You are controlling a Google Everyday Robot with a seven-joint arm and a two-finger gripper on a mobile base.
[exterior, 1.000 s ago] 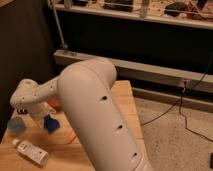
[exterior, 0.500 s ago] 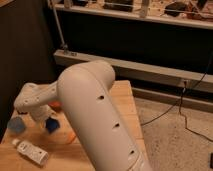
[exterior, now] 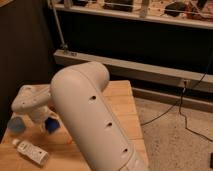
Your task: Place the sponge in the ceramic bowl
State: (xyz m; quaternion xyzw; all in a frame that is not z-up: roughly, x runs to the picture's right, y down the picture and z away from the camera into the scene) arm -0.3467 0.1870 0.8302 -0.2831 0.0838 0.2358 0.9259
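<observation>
At the table's (exterior: 120, 100) left end, the gripper (exterior: 42, 119) hangs low over the wood, wrist bent down. The sponge (exterior: 51, 123), a small dark blue block, sits right at its tips. Jaws are spread wide, not pressed together. Can't tell whether they touch the sponge or whether it lies flat on the wood. That low, tip-down pose suits working at tabletop height, i.e. taking or letting go of sthg small and flat.

Containers: the bowl can't be made out. The big white arm (exterior: 90, 115) covers most of the table's middle, so the bowl is prob. behind it. The sponge isn't in any container that shows. A pale blue cup (exterior: 16, 125) stands just left of the gripper, apart from the sponge, inside not visible. A white bottle (exterior: 31, 152) lies on its side near the front edge, clear of both.

As for the task, the sponge is out on the table side, not seen in a bowl.
</observation>
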